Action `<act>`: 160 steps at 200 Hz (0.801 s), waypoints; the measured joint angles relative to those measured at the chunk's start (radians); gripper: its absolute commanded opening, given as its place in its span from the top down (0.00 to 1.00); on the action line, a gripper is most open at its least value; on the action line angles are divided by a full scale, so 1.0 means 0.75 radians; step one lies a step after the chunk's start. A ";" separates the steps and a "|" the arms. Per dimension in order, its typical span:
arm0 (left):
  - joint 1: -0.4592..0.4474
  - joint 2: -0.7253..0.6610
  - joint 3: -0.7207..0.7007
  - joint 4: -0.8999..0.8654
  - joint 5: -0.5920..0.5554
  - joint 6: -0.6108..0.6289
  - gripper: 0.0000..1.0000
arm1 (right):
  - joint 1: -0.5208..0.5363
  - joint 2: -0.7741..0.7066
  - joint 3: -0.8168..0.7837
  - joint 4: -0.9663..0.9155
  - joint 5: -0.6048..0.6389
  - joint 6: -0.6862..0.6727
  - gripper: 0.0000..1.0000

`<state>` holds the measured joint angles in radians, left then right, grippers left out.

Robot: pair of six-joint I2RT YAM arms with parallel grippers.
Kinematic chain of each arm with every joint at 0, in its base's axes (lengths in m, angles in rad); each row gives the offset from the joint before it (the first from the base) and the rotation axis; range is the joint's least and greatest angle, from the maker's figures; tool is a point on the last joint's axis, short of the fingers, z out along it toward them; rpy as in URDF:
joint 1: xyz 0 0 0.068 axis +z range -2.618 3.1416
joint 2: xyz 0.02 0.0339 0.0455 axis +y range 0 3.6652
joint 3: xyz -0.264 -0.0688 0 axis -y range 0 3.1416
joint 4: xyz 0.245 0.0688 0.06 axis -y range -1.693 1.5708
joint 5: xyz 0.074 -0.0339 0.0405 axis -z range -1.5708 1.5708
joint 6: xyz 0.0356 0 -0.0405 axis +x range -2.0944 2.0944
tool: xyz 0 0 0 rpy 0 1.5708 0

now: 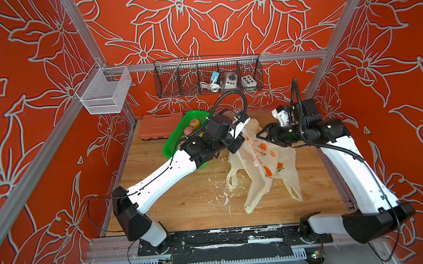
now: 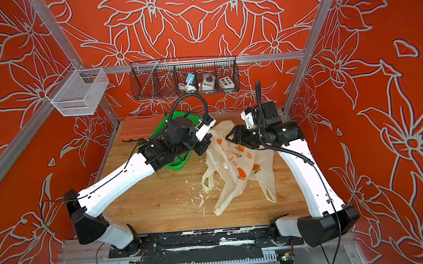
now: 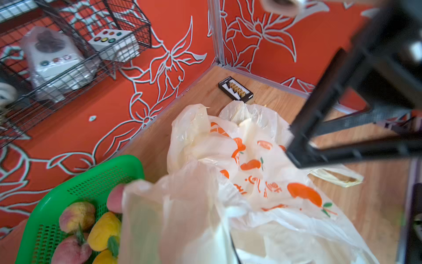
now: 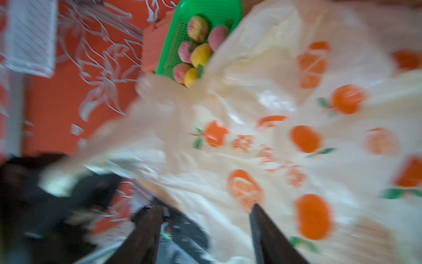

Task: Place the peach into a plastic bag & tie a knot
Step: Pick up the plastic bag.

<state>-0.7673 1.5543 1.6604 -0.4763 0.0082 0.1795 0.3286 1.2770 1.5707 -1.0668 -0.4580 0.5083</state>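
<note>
Left wrist view is showing the plastic bag (image 3: 262, 160) bunching right up against the lens, and my left tool (image 1: 233, 147) is pinching fully closed on its upper edge. My right tool (image 4: 205, 205) is gaping wide over the printed film, gripping nothing. The peach (image 3: 76, 216) is sitting among others in the green basket (image 3: 91, 178), just beside the bag on the table (image 1: 185, 203). I'm worrying that pinching both layers could be sealing the mouth, or the thin film could be slipping free or tearing under a pull.
</note>
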 measured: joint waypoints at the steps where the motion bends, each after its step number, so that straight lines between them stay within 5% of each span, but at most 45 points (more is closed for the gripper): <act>1: 0.004 0.002 0.011 -0.010 0.007 -0.005 1.00 | 0.004 -0.003 0.000 -0.004 0.009 -0.010 0.20; 50: 0.041 0.098 0.253 -0.290 0.183 -0.100 1.00 | 0.335 -0.057 -0.121 -0.093 0.365 -0.182 0.11; 117: 0.053 0.146 0.341 -0.476 0.277 -0.188 1.00 | 0.566 0.041 -0.157 0.201 0.522 -0.019 0.08; 140: 0.074 0.146 0.371 -0.490 0.315 -0.220 1.00 | 0.590 0.062 -0.267 0.343 0.595 0.067 0.17; 160: 0.100 0.144 0.380 -0.505 0.363 -0.245 1.00 | 0.586 0.120 -0.327 0.410 0.701 0.102 0.49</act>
<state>-0.6922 1.6623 1.9457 -0.8547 0.2802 -0.0040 0.7681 1.3666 1.3258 -0.7593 0.0681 0.5846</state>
